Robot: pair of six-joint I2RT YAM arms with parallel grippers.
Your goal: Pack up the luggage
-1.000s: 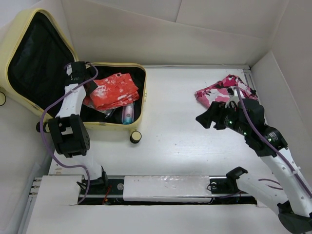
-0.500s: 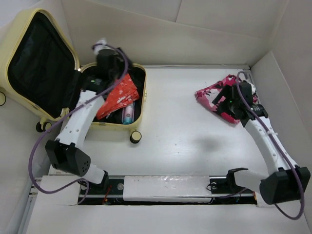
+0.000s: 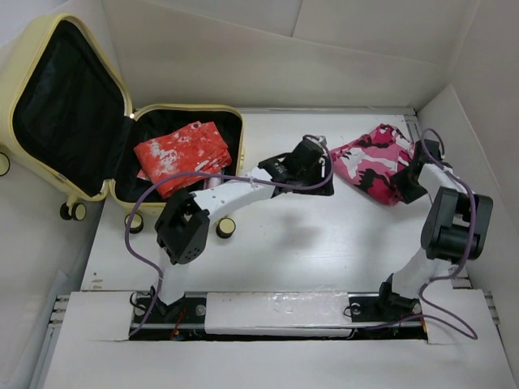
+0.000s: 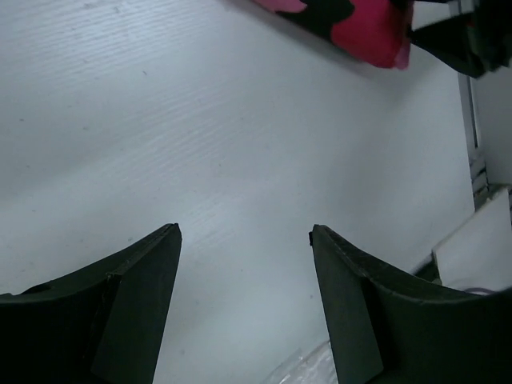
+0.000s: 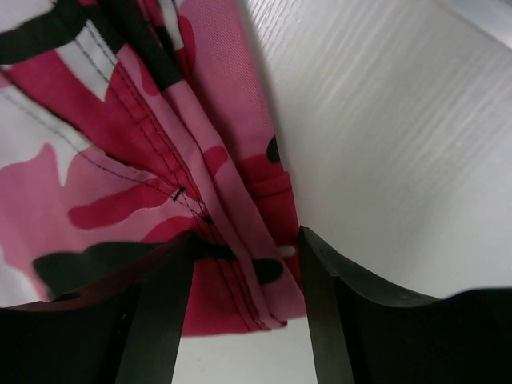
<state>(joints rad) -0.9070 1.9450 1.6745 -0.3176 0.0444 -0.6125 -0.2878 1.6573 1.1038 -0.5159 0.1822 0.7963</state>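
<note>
Jaws both apart; right astride one pink cloth [image 5: 104, 120] | one luggage [image 3: 15, 65]; one red cloth [image 3: 180, 154]

No legible text, label, brand, number or sign in any view. Luggage [image 3: 28, 36] shell: no readable marking. Printed cloths show pattern only, no lettering.

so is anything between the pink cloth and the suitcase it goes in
yes, the left arm stretches between the pink cloth and the luggage, left hand open just short of the cloth
</note>
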